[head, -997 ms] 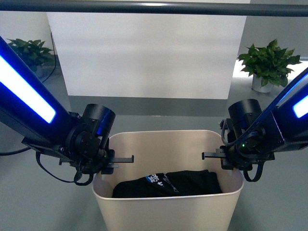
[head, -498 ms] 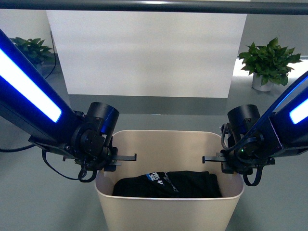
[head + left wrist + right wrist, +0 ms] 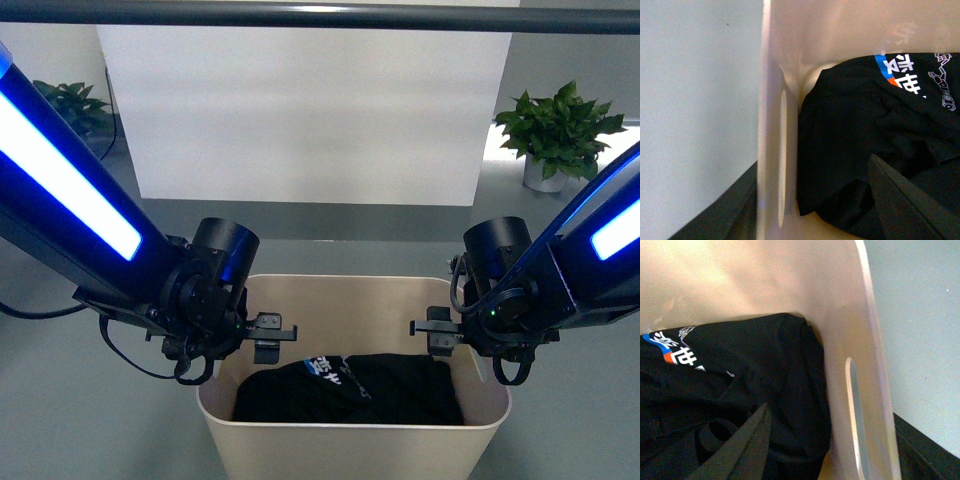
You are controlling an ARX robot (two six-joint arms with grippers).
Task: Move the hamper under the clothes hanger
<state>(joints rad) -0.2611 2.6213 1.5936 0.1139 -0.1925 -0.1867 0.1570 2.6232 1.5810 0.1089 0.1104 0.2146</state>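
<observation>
Here the cream-beige hamper stands at the near centre between the two arms, its rounded rim open towards the front camera. A crumpled black garment with white and blue print lies on its bottom. The clothes hanger, a thin dark grey rail, runs left to right across the very top of the front view, higher and farther than the bin; whether the hamper sits directly beneath it cannot be told. The left tool reaches over the hamper's left rim and the right tool over its right rim. Each is spread wide and straddles a side wall. In the left wrist view one dark finger hangs inside above the garment, apart from the wall, and the other shows outside, close to the wall, beside the slot handle. The right wrist view shows the same: an inner finger over the cloth and a dark one outside, with the wall between them. Far off stand a white panel, a potted plant at the right, and another plant at the left.
</observation>
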